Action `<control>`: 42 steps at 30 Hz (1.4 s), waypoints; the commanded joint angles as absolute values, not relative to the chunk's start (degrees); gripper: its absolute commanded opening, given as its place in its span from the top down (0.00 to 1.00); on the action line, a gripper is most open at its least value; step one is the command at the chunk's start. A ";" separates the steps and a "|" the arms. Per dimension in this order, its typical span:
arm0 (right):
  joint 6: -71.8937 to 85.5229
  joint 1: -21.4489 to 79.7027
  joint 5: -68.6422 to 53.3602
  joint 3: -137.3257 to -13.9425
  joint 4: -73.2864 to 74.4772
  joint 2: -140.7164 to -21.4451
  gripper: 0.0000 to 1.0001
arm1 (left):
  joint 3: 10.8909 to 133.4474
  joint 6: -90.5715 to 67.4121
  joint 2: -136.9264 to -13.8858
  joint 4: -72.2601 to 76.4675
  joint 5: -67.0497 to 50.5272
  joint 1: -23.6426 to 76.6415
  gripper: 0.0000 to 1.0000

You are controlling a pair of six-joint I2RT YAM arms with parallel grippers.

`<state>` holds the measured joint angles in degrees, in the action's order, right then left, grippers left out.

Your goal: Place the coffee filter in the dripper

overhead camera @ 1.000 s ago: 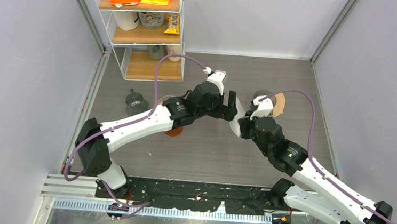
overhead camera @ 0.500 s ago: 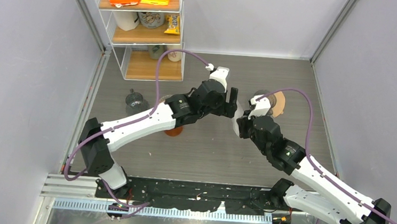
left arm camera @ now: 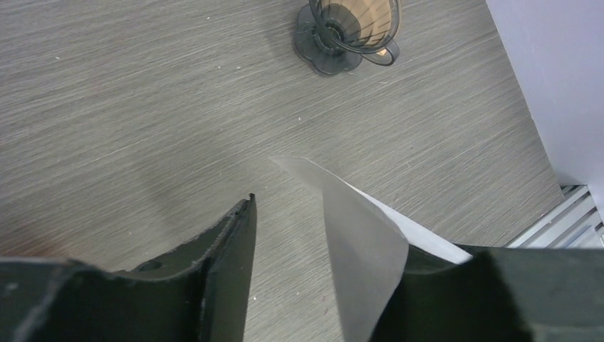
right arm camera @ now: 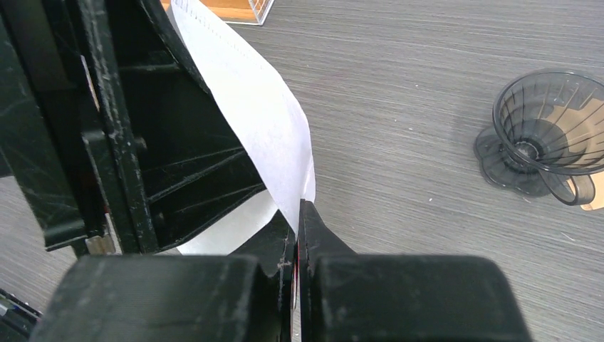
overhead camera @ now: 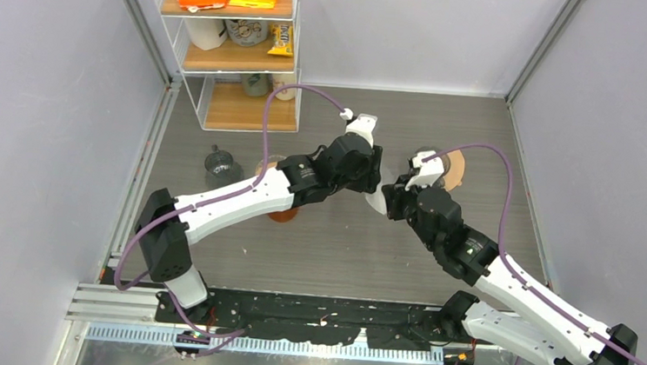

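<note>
The coffee filter (right arm camera: 249,107), a white paper cone, hangs in the air above the table where the two wrists meet. Its lower edge is pinched between the closed fingers of the right gripper (right arm camera: 298,214). Its upper part reaches in between the fingers (left arm camera: 231,249) of the left gripper (left arm camera: 324,235), which stand apart. The paper lies against the finger on the right of the left wrist view, and a clear gap separates it from the other finger. The dripper (right arm camera: 545,128), a dark see-through ribbed cone with a handle, stands upright on the grey wood-grain table (overhead camera: 332,253), near the right gripper and apart from the filter. At the far left corner stands a wire shelf rack (overhead camera: 234,53) holding snack boxes, with a small glass jar (overhead camera: 219,166) on the table in front of it.
</note>
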<state>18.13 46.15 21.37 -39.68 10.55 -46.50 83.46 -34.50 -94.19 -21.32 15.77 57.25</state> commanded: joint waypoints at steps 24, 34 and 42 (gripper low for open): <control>21.05 46.42 30.55 -39.06 10.17 -43.63 0.95 | 89.14 -35.96 -95.93 -28.84 21.23 57.48 0.86; 22.46 46.49 29.40 -37.45 7.11 -43.06 0.86 | 89.85 -36.14 -95.47 -30.94 21.23 57.46 0.99; 21.22 46.50 26.65 -38.97 0.88 -47.35 0.62 | 94.04 -35.90 -97.10 -34.03 19.92 58.82 1.00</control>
